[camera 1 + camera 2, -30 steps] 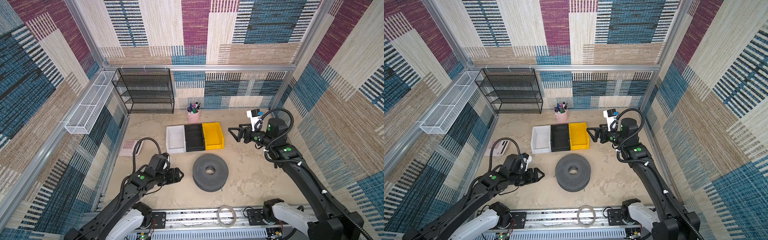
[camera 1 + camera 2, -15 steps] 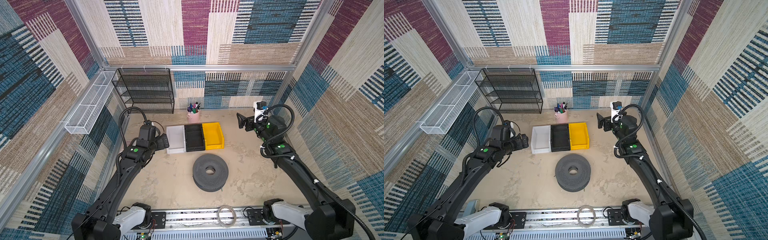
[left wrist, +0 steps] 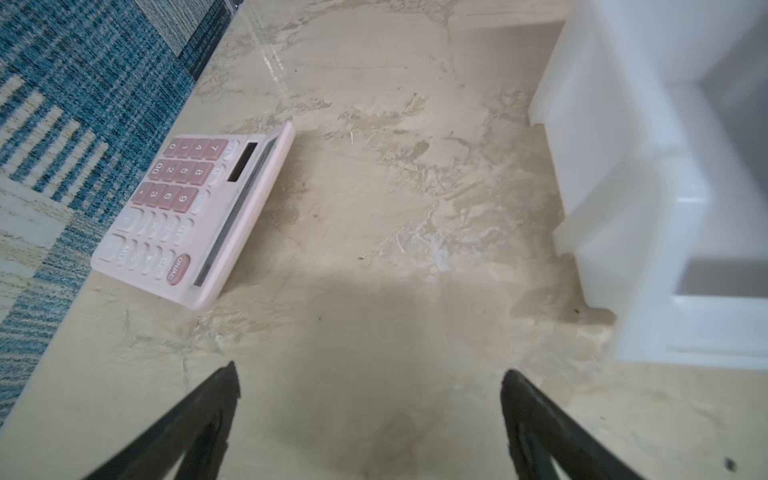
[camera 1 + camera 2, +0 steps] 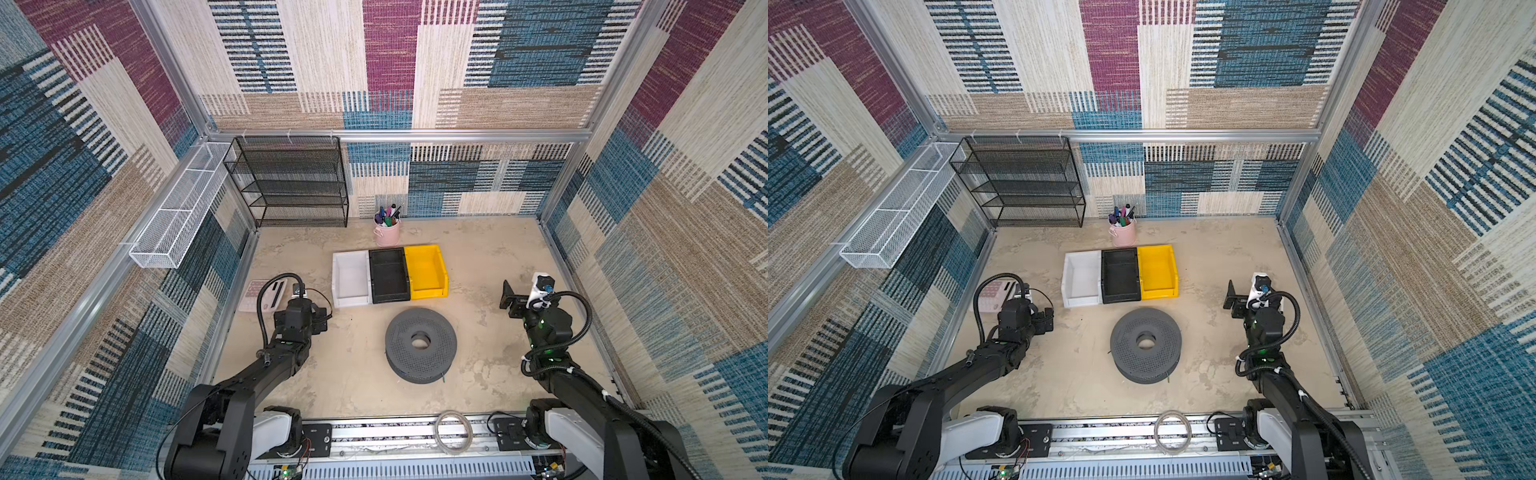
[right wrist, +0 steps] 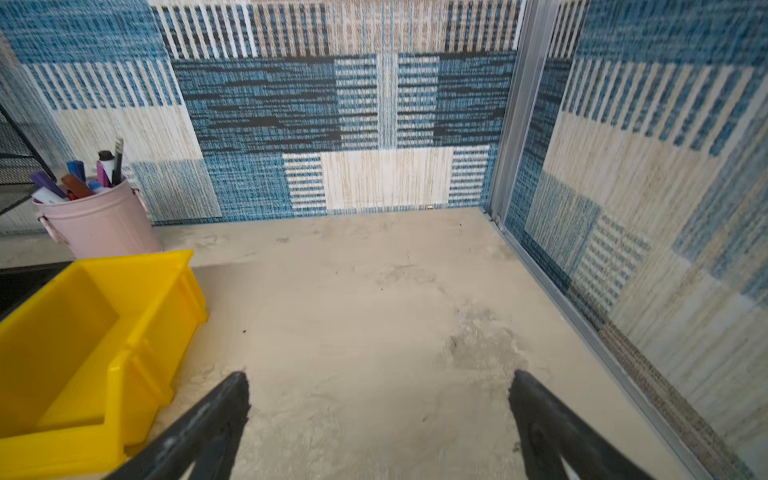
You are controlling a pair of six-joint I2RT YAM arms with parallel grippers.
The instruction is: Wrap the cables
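My left gripper (image 3: pixel 370 376) and right gripper (image 5: pixel 379 380) both gape empty. No cable shows ahead to snag on the calculator (image 3: pixel 187 220) or yellow bin (image 5: pixel 83 345).

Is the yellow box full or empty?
Empty. The yellow box shows only its bare yellow floor in both top views, and the part seen in the right wrist view is bare too; nothing lies inside.

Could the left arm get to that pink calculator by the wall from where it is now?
Probably yes. The left hand hangs open close by the calculator, and only bare table lies between them. The wall right beside the calculator may cramp the approach.
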